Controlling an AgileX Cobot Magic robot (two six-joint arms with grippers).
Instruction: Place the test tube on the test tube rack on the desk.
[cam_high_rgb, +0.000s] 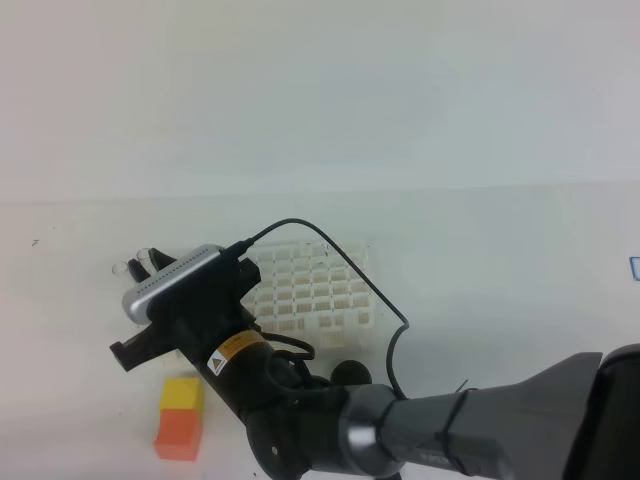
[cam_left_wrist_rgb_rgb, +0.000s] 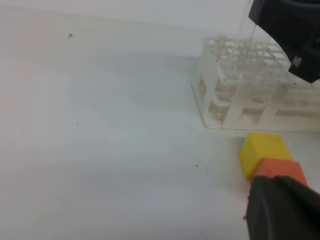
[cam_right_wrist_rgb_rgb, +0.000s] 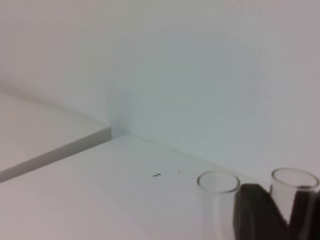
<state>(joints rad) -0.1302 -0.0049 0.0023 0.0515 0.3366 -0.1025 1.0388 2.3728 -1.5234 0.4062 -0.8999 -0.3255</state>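
Item: right tool (cam_high_rgb: 140, 268), reached across to the left end of the test tube rack (cam_high_rgb: 318, 290). I read its fingers as closed around glass: in the right wrist view a dark finger (cam_right_wrist_rgb_rgb: 256, 212) stands between two clear round rims, the test tube (cam_right_wrist_rgb_rgb: 294, 186) on its far side and a second tube (cam_right_wrist_rgb_rgb: 218, 183) just beside it. Whether both are gripped I cannot tell.

Item: axis. The tubes stand roughly upright in that view; in the left wrist view faint clear stems (cam_left_wrist_rgb_rgb: 250, 45) drop from the black tool body down into the rack's near corner cells.

Item: relation. The rack lies directly below and to the right of the tool in the high view, on the tabletop (cam_high_rgb: 480, 260). My judgement: the tube is over, perhaps partly in, a corner hole.

Item: left tool (cam_left_wrist_rgb_rgb: 282, 207), low beside the yellow-and-orange block (cam_left_wrist_rgb_rgb: 270, 157); its opening cannot be told. The right arm is the one at work.
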